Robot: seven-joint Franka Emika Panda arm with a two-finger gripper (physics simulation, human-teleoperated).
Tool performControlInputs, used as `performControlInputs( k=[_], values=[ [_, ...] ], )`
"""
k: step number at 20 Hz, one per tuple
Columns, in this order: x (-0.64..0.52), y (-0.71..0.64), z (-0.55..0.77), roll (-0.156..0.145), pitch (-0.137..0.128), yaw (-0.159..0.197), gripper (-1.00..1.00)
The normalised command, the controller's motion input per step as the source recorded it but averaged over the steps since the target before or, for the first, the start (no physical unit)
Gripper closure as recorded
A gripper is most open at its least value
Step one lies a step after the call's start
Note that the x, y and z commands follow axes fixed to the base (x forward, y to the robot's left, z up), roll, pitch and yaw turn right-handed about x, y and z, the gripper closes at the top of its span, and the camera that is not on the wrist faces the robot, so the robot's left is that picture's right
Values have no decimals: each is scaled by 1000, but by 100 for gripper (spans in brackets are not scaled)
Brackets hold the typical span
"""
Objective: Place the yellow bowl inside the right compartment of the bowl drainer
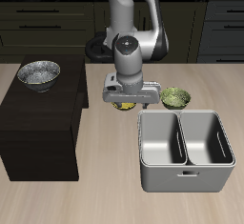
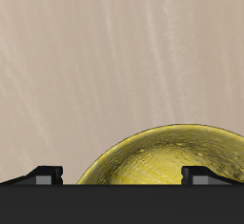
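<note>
The yellow bowl [image 2: 162, 159] lies on the table, mottled golden with a glossy speckled inside. In the exterior view only a sliver of the yellow bowl [image 1: 121, 105] shows under the hand. My gripper [image 2: 124, 175] is open just above it. One fingertip [image 2: 205, 173] is over the bowl's inside and the other is outside its rim. In the exterior view the gripper [image 1: 125, 101] points straight down. The bowl drainer [image 1: 187, 177], a grey bin with two wells, stands nearer the table's front edge, apart from the bowl.
An olive-green bowl [image 1: 175, 97] sits beside the gripper, just behind the drainer. A silver-grey speckled bowl [image 1: 39, 73] rests on top of a tall black box [image 1: 38, 132] at the table's other side.
</note>
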Motion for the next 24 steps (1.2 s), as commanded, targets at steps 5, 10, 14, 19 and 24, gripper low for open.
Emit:
performControlInputs(
  k=[5, 10, 14, 19, 24],
  values=[
    [1, 81, -60, 28, 27, -25, 100],
    [-27, 69, 172, 18, -22, -8, 100],
    [-70, 99, 257, 20, -40, 15, 100],
    [-95, 144, 485, 40, -68, 2, 100],
    [-85, 64, 495, 8, -78, 6, 100]
  ],
)
